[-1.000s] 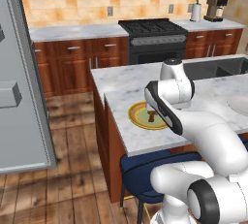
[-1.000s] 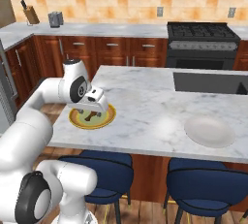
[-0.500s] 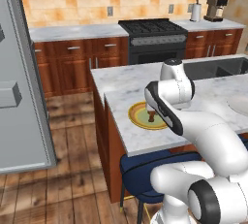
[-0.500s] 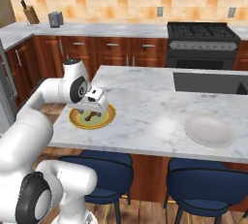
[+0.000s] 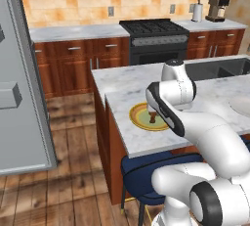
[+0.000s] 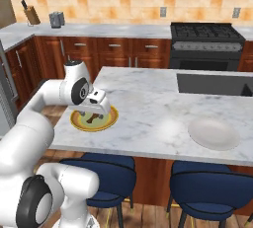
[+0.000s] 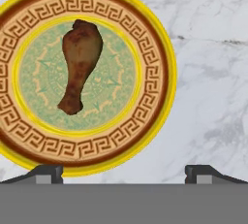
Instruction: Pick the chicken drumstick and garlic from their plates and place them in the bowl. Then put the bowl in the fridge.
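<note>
The pincer (image 7: 124,172) hangs above the marble worktop (image 6: 148,108) with its jaws spread wide and nothing between them. In the hand view the chicken drumstick (image 7: 80,63) lies on the green-centred plate (image 7: 145,121) at about eleven o'clock from the fingertips (image 7: 48,173), clear of them. The white plate (image 6: 213,133) sits well apart on the worktop.

**Covered and cropped around the patterned plate**

From the left base view, your arm covers the right part of the green-centred plate (image 5: 141,118) and a little of the chicken drumstick (image 5: 153,119). In the hand view, the plate's left rim runs off the picture edge. The white plate (image 5: 242,105) near the worktop's right edge is cropped.
</note>
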Controlling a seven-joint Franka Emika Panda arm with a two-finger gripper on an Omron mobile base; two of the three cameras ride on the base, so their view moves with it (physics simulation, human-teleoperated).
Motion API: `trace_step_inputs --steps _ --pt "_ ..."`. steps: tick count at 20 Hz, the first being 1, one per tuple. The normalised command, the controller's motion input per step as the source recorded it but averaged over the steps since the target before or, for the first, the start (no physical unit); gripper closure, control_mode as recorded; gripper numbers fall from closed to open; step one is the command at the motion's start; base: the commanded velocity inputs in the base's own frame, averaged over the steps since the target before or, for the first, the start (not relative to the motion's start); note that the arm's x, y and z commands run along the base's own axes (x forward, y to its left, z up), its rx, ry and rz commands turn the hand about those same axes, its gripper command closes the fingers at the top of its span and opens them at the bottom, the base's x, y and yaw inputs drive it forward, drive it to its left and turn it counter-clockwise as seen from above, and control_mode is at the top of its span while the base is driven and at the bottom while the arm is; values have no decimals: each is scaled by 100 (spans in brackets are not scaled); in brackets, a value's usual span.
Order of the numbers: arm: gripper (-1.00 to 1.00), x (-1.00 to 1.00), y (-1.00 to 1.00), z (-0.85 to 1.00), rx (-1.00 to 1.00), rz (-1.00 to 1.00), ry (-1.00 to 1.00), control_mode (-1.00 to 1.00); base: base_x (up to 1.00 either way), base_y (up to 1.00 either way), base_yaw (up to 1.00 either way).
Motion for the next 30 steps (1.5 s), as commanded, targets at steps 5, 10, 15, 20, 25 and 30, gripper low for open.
trace_step_inputs --steps 5,10,15,20,25,30 --pt "-100 2 2 -1 0 0 -1 -100 0 0 0" --pt "-100 54 15 -11 0 0 0 -100 0 0 0" --pt "-100 72 22 -17 0 0 7 -100 0 0 0" --pt "-100 50 11 -26 -1 0 21 -100 0 0 0" --pt "-100 20 0 -27 -3 0 18 -100 0 0 0" --pt "-100 14 -1 -19 0 0 0 -100 0 0 0"
